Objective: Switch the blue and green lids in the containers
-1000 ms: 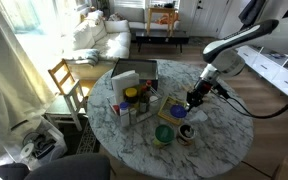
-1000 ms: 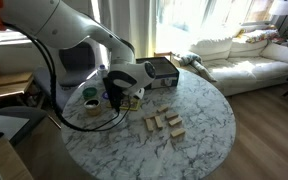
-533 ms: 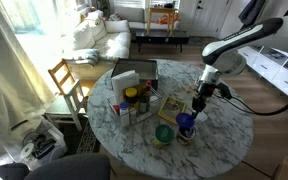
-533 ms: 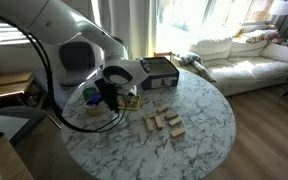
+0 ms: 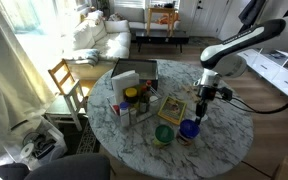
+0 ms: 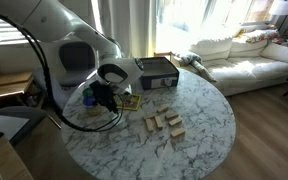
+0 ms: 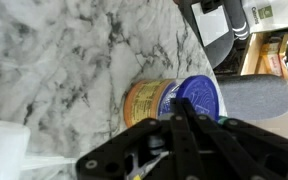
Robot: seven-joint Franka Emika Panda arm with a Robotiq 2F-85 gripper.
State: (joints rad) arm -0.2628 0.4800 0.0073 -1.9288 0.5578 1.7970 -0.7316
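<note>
We find the blue lid (image 5: pixel 189 127) held just over its yellowish container (image 7: pixel 142 102) near the edge of the tabletop (image 5: pixel 224 140), while the green lid (image 5: pixel 164 135) sits on the neighbouring tub just beside it. We judge the blue one is being put on to close the open tub. The gripper (image 7: pixel 180 108) is pressed together, pinching the blue lid at its rim, and the arm (image 5: pixel 239 40) reaches across the tabletop with its wrist turned steeply down over that spot.

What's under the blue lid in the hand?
Beneath the deep blue round lid sits a low yellowish-clear round tub on the marble table. The lid covers part of it, so its inside is hidden.
</note>
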